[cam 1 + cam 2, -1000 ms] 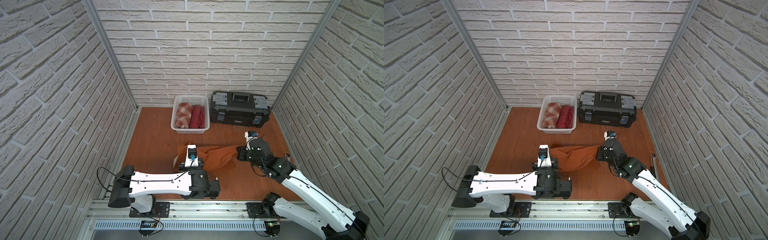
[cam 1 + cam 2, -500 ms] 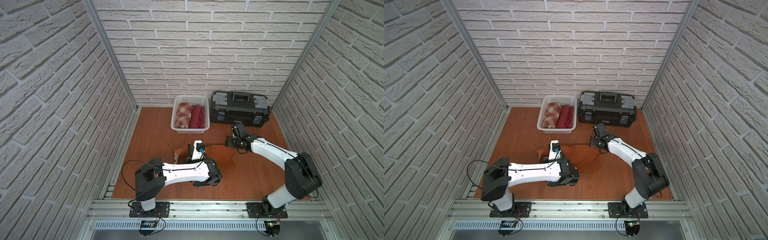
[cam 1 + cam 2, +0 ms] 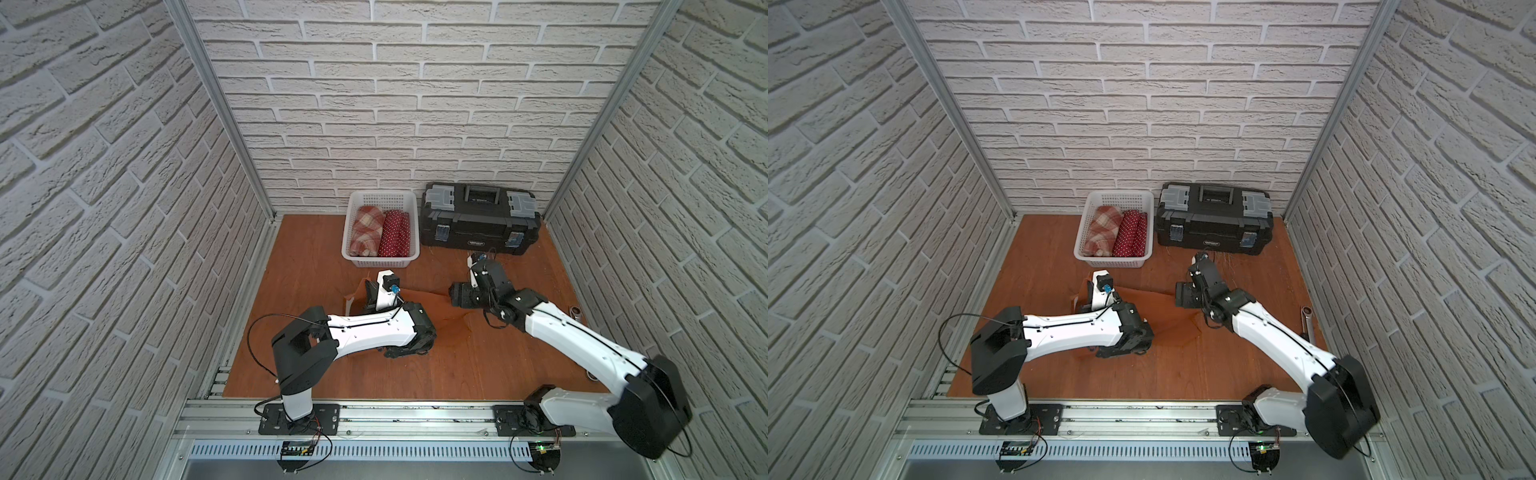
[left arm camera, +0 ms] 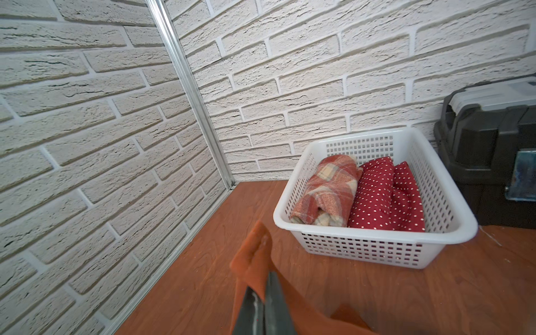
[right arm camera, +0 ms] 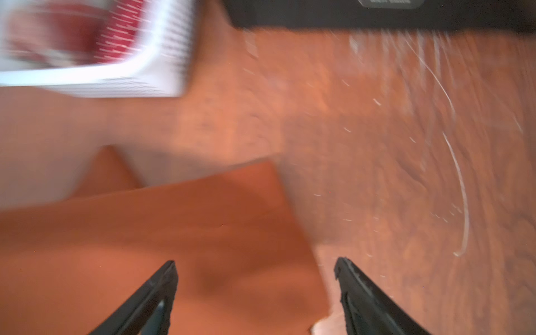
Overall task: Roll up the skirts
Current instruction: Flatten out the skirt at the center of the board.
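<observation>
Clamps the nine-o'clock corner of the rust-orange skirt (image 5: 145, 226) in the tightly closed left gripper (image 4: 265, 278), likely anchoring it for rolling; hangs the right gripper (image 5: 255, 264) spread wide, empty, over the three-o'clock edge.

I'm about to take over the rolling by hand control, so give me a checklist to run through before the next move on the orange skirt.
1. Left gripper shut on a corner of the orange skirt: ok.
2. Right gripper open, nothing between its jaws: ok.
3. Right gripper at the skirt: ok, it straddles the edge, one fingertip over cloth, one over table.
4. Skirt flat for rolling: not ok, held corner lifted, cloth creased near the right gripper.
5. Room in the basket beside the plaid skirt and polka-dot skirt: little.
6. Right wrist view sharp: not ok, blurred.
</observation>
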### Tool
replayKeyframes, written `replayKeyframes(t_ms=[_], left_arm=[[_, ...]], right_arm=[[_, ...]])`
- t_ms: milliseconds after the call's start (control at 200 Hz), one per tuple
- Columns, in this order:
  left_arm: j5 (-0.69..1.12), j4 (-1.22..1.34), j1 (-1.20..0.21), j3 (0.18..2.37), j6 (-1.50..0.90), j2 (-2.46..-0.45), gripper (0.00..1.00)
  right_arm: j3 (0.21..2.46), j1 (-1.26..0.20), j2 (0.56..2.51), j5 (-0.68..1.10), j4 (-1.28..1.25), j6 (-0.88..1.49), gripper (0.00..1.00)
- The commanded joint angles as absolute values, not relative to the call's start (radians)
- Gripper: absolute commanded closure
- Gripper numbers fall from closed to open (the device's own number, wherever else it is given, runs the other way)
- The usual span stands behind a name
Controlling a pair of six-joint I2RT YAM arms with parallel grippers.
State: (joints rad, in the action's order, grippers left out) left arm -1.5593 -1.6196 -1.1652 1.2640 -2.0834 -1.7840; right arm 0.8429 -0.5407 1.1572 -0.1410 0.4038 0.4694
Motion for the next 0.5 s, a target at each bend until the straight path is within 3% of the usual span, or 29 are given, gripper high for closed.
replayKeyframes(t_ms=[0,120,225,315,345,360,410,495], left_arm=[[-1.705,-1.804,-1.165,1.251,-2.187,-1.793,1.00],[-1.705,-1.804,-1.174,1.235,-2.207,-1.773,1.00],[-1.704,-1.804,-1.191,1.214,-2.235,-1.750,1.00],[-1.705,-1.805,-1.214,1.215,-2.219,-1.756,1.00],[-1.705,-1.804,-1.219,1.211,-2.216,-1.757,1.00],[-1.704,-1.804,-1.220,1.208,-2.216,-1.756,1.00],[-1.704,-1.805,-1.221,1.189,-2.227,-1.738,1.00],[-1.704,-1.806,-1.215,1.154,-2.246,-1.691,1.00]], right_arm=[[0.788,-0.618,1.067,-0.162,0.451,0.419,0.14],[0.796,-0.617,0.914,-0.553,0.600,0.452,0.16],[0.697,-0.612,0.744,-0.929,0.420,0.292,0.16],[0.555,-0.608,0.707,-0.958,0.108,0.072,0.16],[0.509,-0.606,0.722,-0.945,0.006,-0.013,0.02],[0.485,-0.606,0.736,-0.938,-0.038,-0.065,0.00],[0.412,-0.592,0.806,-0.885,-0.200,-0.180,0.00],[0.413,-0.561,0.958,-0.951,-0.341,-0.214,0.00]])
